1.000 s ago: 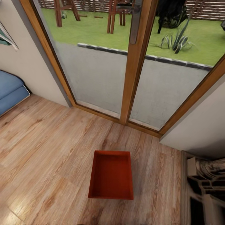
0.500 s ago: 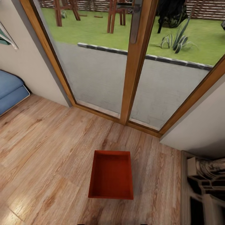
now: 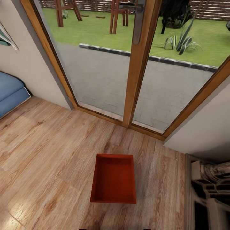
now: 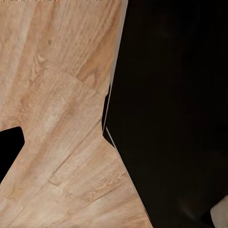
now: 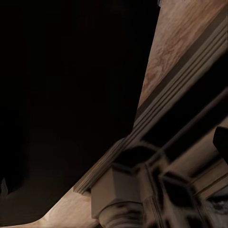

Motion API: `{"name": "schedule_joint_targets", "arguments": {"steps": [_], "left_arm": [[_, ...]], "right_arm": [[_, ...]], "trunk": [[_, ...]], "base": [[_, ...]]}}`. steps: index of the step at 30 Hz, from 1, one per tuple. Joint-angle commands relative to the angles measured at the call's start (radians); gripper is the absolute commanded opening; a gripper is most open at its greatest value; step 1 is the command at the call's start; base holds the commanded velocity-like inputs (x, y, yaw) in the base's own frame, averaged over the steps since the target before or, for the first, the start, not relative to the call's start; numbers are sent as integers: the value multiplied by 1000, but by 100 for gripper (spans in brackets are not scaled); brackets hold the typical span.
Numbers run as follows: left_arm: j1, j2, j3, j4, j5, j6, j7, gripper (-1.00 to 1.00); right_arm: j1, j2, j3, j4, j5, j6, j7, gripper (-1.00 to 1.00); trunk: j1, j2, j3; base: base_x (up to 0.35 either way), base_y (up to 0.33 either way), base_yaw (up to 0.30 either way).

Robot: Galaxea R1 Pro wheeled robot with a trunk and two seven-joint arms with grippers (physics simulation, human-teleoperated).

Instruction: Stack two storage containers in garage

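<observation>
One orange-red storage container (image 3: pixel 114 179) lies open side up on the light wood-plank floor (image 3: pixel 48 153) of the living room, low in the middle of the head view and close in front of me. It holds nothing. The second container is out of view. In the left wrist view one of that gripper's dark fingertips (image 4: pixel 10 148) juts in at the picture's edge over the planks. A dark fingertip (image 5: pixel 222 141) of the right gripper likewise sits at the edge of its view. Each finger stands far out to the side with nothing held.
Wood-framed glass doors (image 3: pixel 138 80) stand just beyond the container, with a lawn outside. A blue sofa (image 3: pixel 9 92) is at the left and a beige wall (image 3: pixel 204 127) at the right. Grey-brown carved furniture (image 3: pixel 207 195) stands at the lower right. My black body (image 4: pixel 171 114) takes up much of both wrist views.
</observation>
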Motion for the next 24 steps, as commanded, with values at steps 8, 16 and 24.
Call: {"name": "schedule_joint_targets", "arguments": {"steps": [8, 16, 24], "left_arm": [[-5, 1, -15, -267, -2, 70, 19, 100], [-128, 0, -13, -383, 4, 248, 26, 100], [-301, -4, -14, -265, -12, 249, 27, 100]], "right_arm": [[-48, 23, 8, -25, -10, 9, -7, 100], [-345, 89, -3, -35, -21, 13, -6, 100], [-444, 86, -65, -35, -250, -90, -8, 100]], "trunk": [[0, 0, -1], [0, 0, -1], [0, 0, -1]], "base": [[0, 0, 0], [0, 0, 0], [0, 0, 0]]}}
